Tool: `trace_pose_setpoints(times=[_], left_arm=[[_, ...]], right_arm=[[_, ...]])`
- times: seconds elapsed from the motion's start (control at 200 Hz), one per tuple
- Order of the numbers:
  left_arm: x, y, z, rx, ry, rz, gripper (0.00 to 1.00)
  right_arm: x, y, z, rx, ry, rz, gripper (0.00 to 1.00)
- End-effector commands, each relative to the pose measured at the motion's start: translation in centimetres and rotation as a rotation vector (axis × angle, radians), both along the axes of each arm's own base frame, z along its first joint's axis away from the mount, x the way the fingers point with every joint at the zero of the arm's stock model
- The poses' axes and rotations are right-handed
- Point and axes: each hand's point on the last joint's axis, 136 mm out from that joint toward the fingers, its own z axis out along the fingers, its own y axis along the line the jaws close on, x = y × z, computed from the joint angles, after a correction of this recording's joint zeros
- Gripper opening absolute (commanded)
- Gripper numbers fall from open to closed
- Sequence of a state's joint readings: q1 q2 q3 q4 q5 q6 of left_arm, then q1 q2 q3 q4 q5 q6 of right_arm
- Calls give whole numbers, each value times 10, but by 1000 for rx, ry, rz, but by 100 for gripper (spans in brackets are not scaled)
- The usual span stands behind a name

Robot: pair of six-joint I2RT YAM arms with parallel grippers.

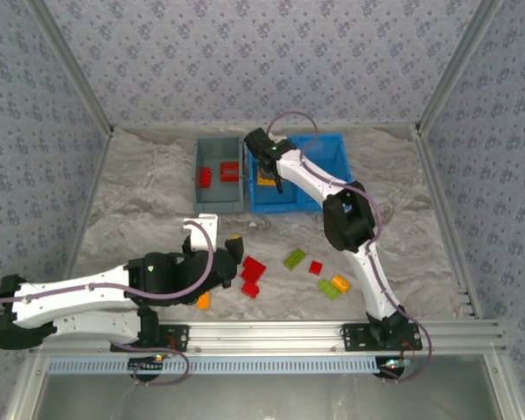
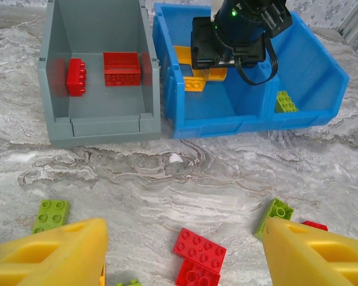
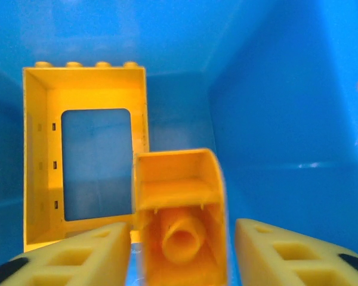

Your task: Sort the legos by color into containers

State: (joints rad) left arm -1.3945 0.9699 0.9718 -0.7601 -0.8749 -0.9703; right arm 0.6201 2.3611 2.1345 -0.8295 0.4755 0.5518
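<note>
While your right gripper (image 3: 182, 227) stands parted, not pinching the orange brick (image 3: 179, 185) (left gripper (image 2: 185, 223) gapes empty), expect light, stiff, slick bricks; pinch flat sides.

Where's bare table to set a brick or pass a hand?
Bare marble lies left of the gray bin, right of the blue bin, and in the strip between the bins and the loose bricks. Crowded: the near middle, with those bricks and the left hand, and the blue bin's left compartment, where the right hand hangs.
</note>
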Motion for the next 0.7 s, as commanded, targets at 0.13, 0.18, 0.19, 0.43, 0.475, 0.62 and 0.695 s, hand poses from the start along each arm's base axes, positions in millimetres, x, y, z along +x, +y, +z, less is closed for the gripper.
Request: trace_pose_setpoints(times=[0.13, 0.18, 0.19, 0.43, 0.475, 0.62, 0.695], left_arm=[[-3, 12, 1, 4, 11, 13, 70], [-2, 16, -1, 10, 22, 24, 70], [-2, 17, -2, 12, 25, 27, 70], [4, 39, -19, 34, 119, 86, 70], [5, 44, -21, 34, 133, 97, 70], [8, 49, -29, 28, 179, 99, 69], [7, 47, -34, 23, 202, 76, 69]], right_arm=[[-11, 15, 57, 14, -80, 50, 58], [-16, 20, 73, 28, -107, 63, 57], [-17, 20, 77, 33, -114, 63, 57], [-63, 31, 158, 124, -261, 136, 55], [-76, 29, 165, 131, -274, 148, 54], [-126, 7, 168, 153, -285, 164, 53], [-155, -7, 153, 169, -254, 163, 52]])
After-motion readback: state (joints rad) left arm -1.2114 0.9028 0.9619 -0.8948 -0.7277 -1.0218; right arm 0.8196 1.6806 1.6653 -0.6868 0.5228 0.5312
